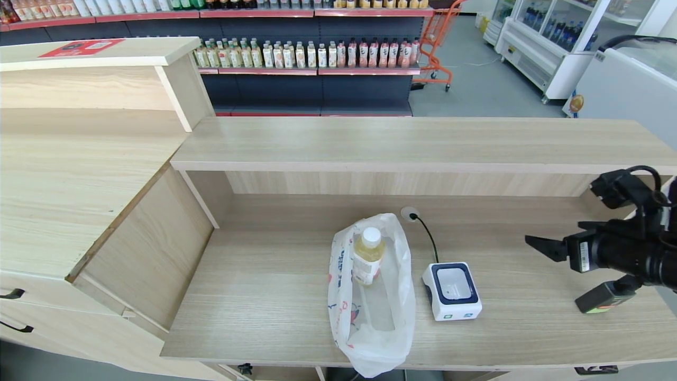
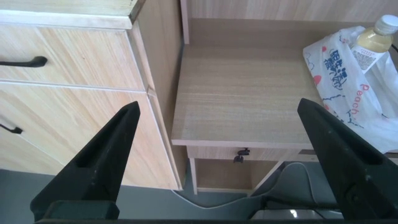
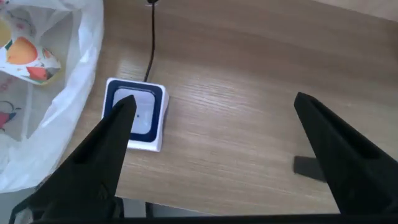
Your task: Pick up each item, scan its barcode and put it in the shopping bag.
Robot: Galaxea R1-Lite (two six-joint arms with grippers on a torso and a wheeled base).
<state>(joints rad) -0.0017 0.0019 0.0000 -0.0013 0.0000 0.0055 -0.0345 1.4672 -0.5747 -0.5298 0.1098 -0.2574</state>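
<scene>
Juice bottle (image 1: 368, 254) (image 2: 376, 38): one, with a white cap and pale yellow contents, inside the single white plastic shopping bag (image 1: 344, 296) (image 2: 336, 62) (image 3: 62, 93). Its cap end points toward the back of the bench (image 1: 264, 275) and its long axis runs front to back in the head view. Whether it stands or leans I cannot tell. The bag lies stretched front to back, and its near end droops over the front edge of the bench.

One barcode scanner (image 1: 452, 290) (image 3: 135, 115), a white box with a dark-framed window facing up, sits just beside the bag on the robot's right. Its one black cable (image 1: 428, 238) (image 3: 151, 37) runs back to a hole in the benchtop.

The right gripper (image 1: 552, 272) (image 3: 214, 102) hangs over the right part of the bench, fingers spread and holding nothing, with the scanner between it and the bag. The left gripper (image 2: 217, 106) is out past the front left corner of the bench, fingers likewise spread and bare.

A raised ledge (image 1: 412, 143) runs along the back of the bench. A cabinet (image 1: 63, 211) with two black drawer handles flanks it on the left.
</scene>
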